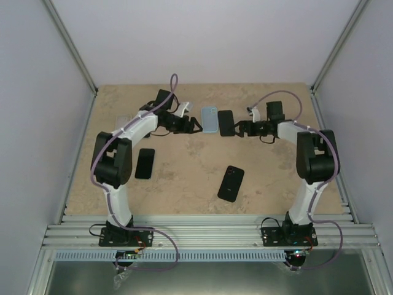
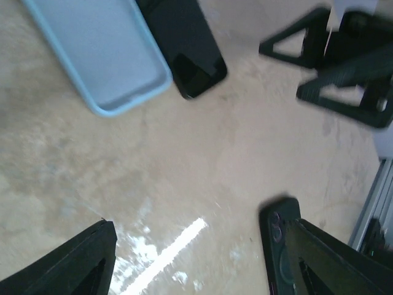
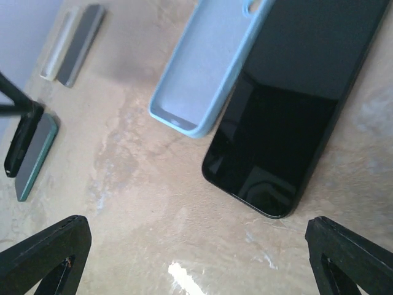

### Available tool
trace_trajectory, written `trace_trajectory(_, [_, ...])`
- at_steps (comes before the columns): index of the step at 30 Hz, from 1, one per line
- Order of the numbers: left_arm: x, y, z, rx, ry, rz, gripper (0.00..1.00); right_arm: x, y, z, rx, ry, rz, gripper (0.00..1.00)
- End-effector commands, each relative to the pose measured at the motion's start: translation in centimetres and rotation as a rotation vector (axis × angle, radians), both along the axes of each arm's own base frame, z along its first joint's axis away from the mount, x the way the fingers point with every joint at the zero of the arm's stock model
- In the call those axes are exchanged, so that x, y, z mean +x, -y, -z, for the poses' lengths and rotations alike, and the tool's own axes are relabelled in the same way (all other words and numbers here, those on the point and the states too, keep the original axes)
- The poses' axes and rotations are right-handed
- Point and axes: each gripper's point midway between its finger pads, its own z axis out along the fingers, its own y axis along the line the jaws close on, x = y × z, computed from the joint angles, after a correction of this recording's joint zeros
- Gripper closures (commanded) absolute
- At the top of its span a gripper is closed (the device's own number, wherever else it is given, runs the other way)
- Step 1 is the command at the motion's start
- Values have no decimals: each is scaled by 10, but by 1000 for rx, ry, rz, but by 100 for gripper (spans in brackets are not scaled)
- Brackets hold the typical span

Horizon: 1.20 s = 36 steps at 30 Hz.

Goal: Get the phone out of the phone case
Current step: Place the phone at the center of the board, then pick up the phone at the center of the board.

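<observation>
desk (image 1: 184,178): stretching pale and stone-patterned between white walls (image 1: 202,37).
phone (image 1: 225,123): lying flat at the desk's far middle, black, glossy, bare of any cover.
case (image 1: 210,119): sitting empty just beside the phone, pale blue, hollow facing up.
left fingers (image 2: 73,264): gaping wide over the desk, gripping nothing.
right fingers (image 3: 43,258): spreading fully, holding nothing either.
progress: looking unfinished; other phones still lying loose.
</observation>
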Motion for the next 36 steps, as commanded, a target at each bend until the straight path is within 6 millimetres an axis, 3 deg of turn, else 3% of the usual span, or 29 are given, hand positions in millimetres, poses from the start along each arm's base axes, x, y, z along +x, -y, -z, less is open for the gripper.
trace_trajectory(1, [-47, 15, -19, 81, 96, 131, 21, 5, 20, -61, -8, 177, 34, 2])
trace_trajectory(10, [-129, 36, -16, 167, 73, 270, 16, -20, 61, -130, -68, 358, 101, 2])
trace_trajectory(15, [-164, 48, -11, 214, 95, 333, 1, -34, 87, -149, -80, 417, 172, 2])
trace_trajectory(18, [-187, 61, 0, 209, 47, 360, 1, -41, 94, -156, -91, 452, 204, 2])
trace_trajectory(22, [-187, 69, 25, 322, 14, 236, 1, -45, 102, -166, -112, 496, 236, 2])
trace_trajectory(36, [-193, 122, 47, 439, 127, 156, 1, -53, 111, -170, -88, 517, 266, 2])
